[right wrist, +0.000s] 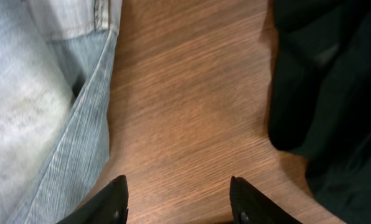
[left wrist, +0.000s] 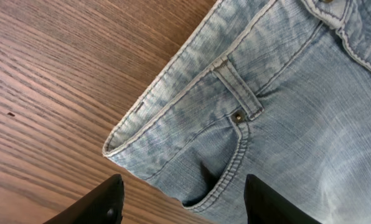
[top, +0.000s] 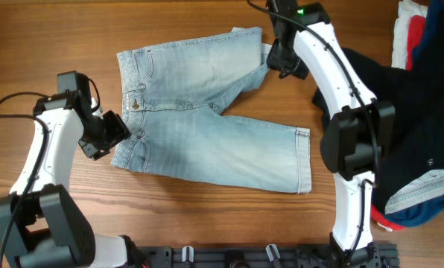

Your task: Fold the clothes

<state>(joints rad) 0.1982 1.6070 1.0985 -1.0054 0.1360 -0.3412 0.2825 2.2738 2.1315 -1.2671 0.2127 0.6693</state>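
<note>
The light blue denim jeans [top: 207, 126] lie with the upper leg bunched at its end on the wooden table, waistband to the left, the two cuffed legs to the right. My left gripper [top: 112, 138] is open and empty, above the lower waistband corner; the left wrist view shows that corner with belt loop and pocket [left wrist: 235, 137] between the fingers [left wrist: 182, 199]. My right gripper [top: 281, 63] is open and empty beside the upper leg's cuff; in the right wrist view its fingers [right wrist: 179, 199] hover over bare wood, the denim hem [right wrist: 79, 124] to their left.
A black garment [top: 408, 119] lies at the right, also in the right wrist view [right wrist: 328, 93]. Red, white and dark blue pieces [top: 416, 30] are piled at the far right; a patterned blue piece [top: 423, 193] lies below them.
</note>
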